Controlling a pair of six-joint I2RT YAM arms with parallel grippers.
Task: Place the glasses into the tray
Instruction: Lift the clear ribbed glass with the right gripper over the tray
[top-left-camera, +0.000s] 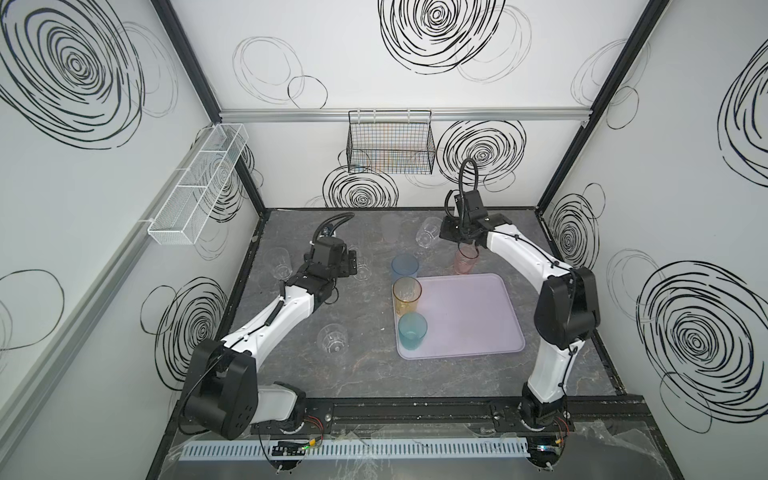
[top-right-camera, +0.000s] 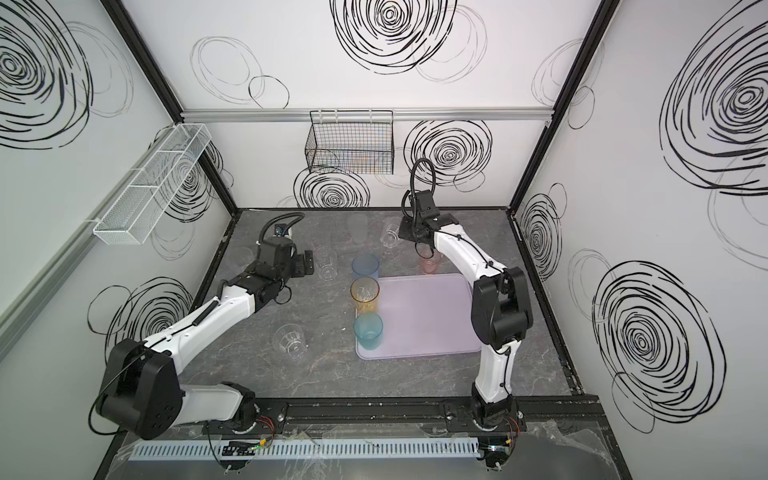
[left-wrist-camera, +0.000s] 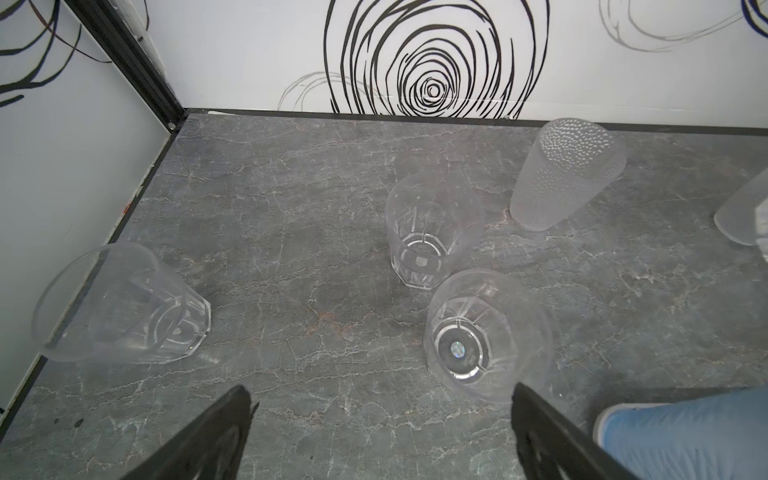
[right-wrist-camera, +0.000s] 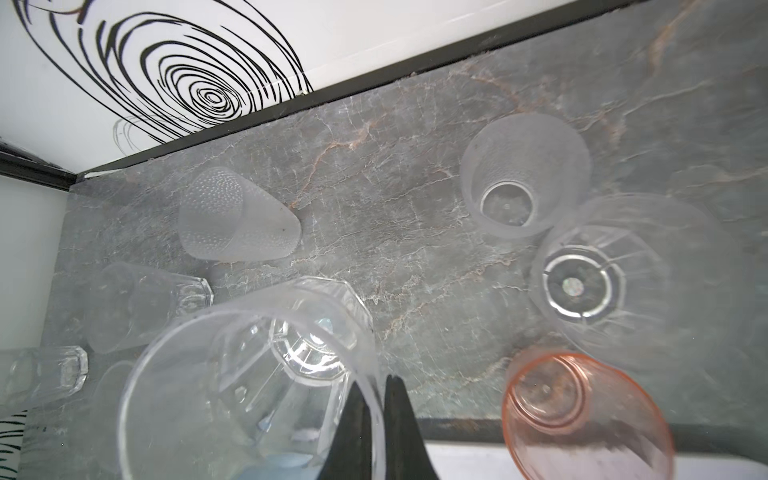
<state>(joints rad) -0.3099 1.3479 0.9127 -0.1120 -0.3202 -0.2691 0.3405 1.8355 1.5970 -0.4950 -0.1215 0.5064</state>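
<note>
— On the tray (top-left-camera: 469, 320), along its left rim, how many glasses stand?

— Two, both upright: the amber glass (top-left-camera: 407, 297) and the teal glass (top-left-camera: 412, 330). The blue glass (top-left-camera: 404, 266) stands just beyond the tray's far left corner. I judge it is on the surface (top-left-camera: 365, 374), not inside the rim.

— An early stage, then?

— Yes, most is left. The pink glass (top-left-camera: 466, 262) sits just beyond the tray's far edge, and several clear ones lie scattered to the tray's left.

— And the arms?

— The right pincer (right-wrist-camera: 376, 399) is clamped on the thin rim of a clear faceted glass (right-wrist-camera: 249, 374), beyond the tray's far edge, beside the pink one. That glass looks tilted, but I cannot tell whether its base is off the surface. The left pincer (left-wrist-camera: 379, 388) hangs spread wide, holding nothing, over a clear tumbler (left-wrist-camera: 486, 332) left of the tray.

— Materials?

— Thin see-through walls, probably plastic, with eight-sided faceted bases. One frosted glass (left-wrist-camera: 565, 174) is tapered and dimpled. The tray is smooth pale lavender with rounded corners and a low rim; the surface is grey with marble-like veins.
</note>
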